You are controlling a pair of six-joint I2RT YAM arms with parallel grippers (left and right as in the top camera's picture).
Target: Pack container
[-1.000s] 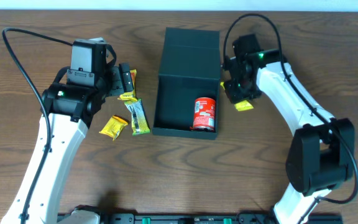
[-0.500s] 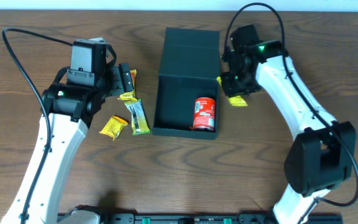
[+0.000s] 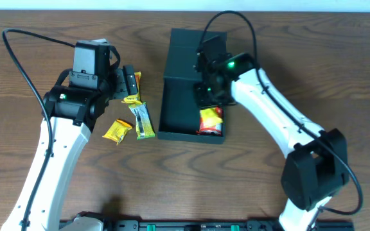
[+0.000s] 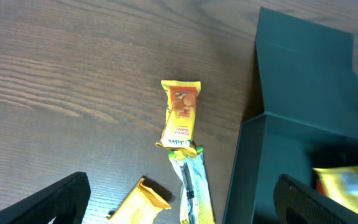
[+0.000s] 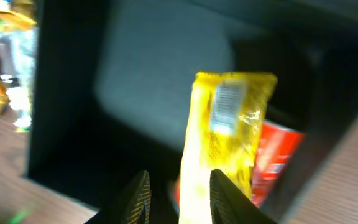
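The container, a dark teal-black box with its flap lid lying open behind it, stands mid-table; it also shows in the left wrist view and the right wrist view. My right gripper hovers over the box's inside, shut on a yellow snack packet that hangs down. Below the packet a red can stands in the box's front right corner. My left gripper is open wide above loose packets left of the box, holding nothing.
Left of the box lie an orange-yellow packet, a pale green-yellow packet and a small yellow packet. The brown wooden table surrounds everything.
My right gripper has carried the yellow packet leftward from the table right of the box to above the box's inside. The left arm has stayed still.
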